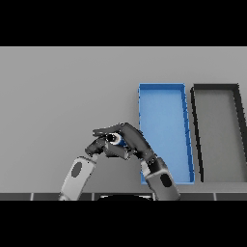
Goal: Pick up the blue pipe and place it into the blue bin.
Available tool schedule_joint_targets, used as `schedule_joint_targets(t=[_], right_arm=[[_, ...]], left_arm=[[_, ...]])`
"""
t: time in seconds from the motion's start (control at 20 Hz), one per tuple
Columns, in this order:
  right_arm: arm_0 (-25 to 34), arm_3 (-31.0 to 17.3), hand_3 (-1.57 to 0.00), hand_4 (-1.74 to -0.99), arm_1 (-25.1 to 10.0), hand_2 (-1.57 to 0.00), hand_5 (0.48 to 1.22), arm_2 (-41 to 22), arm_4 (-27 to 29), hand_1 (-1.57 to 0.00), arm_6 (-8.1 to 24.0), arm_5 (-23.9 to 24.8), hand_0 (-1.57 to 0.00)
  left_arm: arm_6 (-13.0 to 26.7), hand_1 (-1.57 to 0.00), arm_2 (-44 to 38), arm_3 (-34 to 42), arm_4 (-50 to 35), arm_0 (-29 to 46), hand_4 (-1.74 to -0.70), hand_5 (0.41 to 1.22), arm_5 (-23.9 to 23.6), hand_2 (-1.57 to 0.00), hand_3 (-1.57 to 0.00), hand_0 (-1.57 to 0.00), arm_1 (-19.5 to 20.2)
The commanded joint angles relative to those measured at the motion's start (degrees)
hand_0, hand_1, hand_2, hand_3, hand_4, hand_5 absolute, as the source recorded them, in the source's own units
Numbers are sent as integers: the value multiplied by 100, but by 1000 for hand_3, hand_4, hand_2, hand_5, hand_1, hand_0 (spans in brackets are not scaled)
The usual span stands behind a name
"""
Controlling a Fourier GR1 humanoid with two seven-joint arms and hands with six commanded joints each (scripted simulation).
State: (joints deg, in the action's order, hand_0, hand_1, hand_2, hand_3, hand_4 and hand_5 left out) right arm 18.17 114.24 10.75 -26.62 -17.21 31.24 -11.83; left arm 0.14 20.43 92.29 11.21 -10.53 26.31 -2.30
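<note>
The blue pipe (117, 140) is short, with a pale end facing me, and sits low over the grey table (58, 96) just left of the blue bin (164, 91). My right hand (136, 141) reaches in from the lower edge and is shut on the pipe, fingers curled over its top and most of its length hidden. My left hand (98, 147) comes from the lower left and rests right beside the pipe, fingers relaxed and pointing right beneath the right hand. The blue bin is a long open tray with nothing in it.
A dark grey bin (217, 89) of the same shape stands directly right of the blue bin, their long walls almost touching. Bare table stretches to the left and behind the hands.
</note>
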Motion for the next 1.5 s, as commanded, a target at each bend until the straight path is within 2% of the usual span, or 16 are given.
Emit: schedule_joint_targets(t=[0.0, 0.1, 0.15, 0.2, 0.3, 0.4, 0.5, 0.6, 0.75, 0.8, 0.9, 1.0, 1.15, 1.3, 1.45], right_arm=[[-14, 18, -1566, -1740, -29, -1569, 1217, 3, -43, -1568, -82, -6, -1568], [-71, 54, -1568, -1740, -45, -1569, 1218, 35, -101, -1569, -188, 11, -1569], [-73, -12, -1569, -1740, -45, -1570, 1219, 45, -96, -1570, -231, -18, -1570], [-105, -3, -1569, -1740, -51, -1570, 1219, 81, -22, -1570, -245, -61, -1570], [-68, 3, -1570, -1741, 98, -1570, 1220, 101, 76, -1570, -223, -40, -1570], [-102, 25, -1570, -1741, 243, -1571, 1220, 162, 195, -1571, -249, 20, -1571], [36, 210, -1570, -1741, 388, -1571, 1221, 350, 534, -1571, -72, -42, -1571], [230, 380, -1571, -1741, 602, -1571, 1221, 561, 811, -1571, 269, 33, -1571], [799, 156, -1571, -1741, 506, -1571, 1221, 1135, 1208, -1571, 370, 51, -1571], [1076, 97, -1571, -1741, 341, -1571, 1221, 1315, 1476, -1571, 368, 84, -1571], [1747, 34, -1571, -1741, -167, -1571, 1221, 1705, 2044, -1571, 355, 367, -1571], [2468, 76, -1571, -1741, -776, -1571, 1221, 2130, 2065, -1571, 331, 970, -1571], [2855, -264, -1571, -1741, -2050, -1571, 1221, 2534, 2480, -1571, 368, 1748, -1571], [2737, -453, -1571, -1741, -3213, -1571, 1221, 2633, 3117, -1571, 368, 2417, -1571], [1977, -225, -1571, -1741, -4149, -1571, 1221, 2681, 3621, -1571, 370, 2825, -1571]], left_arm=[[199, -224, -10, 28, 10, -16, -1017, 848, -29, -216, -195, -244, -18], [234, -143, -52, 55, -81, 70, -980, 704, -5, -138, -124, -156, -7], [410, -114, -71, 71, -149, 69, -970, 647, 14, -110, -99, -125, -45], [513, -91, -125, -18, -173, 33, -969, 603, 27, -88, -79, -100, -36], [463, -58, -96, -23, -63, 13, -955, 538, -57, -56, -50, -63, -48], [383, -37, -15, -4, 41, 136, -938, 495, -107, -35, -32, -40, -51], [518, -23, -23, 6, 47, 106, -922, 482, -110, -22, -20, -25, -51], [473, -14, -46, -60, 65, 120, -913, 470, -100, -14, -12, -16, -7], [448, -7, -61, -31, 31, 79, -907, 450, -62, -7, -6, -8, 16], [404, -5, -103, -70, 14, 66, -906, 445, -69, -5, -5, -6, 50], [585, -3, -111, -83, -39, 39, -906, 437, -24, -3, -3, -3, 10], [649, -2, -85, -79, -12, 22, -905, 433, -33, -2, -1, -2, -20], [579, 0, -40, 30, 19, 152, -892, 428, -43, 0, 0, 0, 23], [632, 0, -156, -83, -33, -57, -890, 415, -43, 0, 0, 0, 32], [444, 1, -107, -1, 20, 98, -877, 412, -43, 1, 1, 1, 132]])
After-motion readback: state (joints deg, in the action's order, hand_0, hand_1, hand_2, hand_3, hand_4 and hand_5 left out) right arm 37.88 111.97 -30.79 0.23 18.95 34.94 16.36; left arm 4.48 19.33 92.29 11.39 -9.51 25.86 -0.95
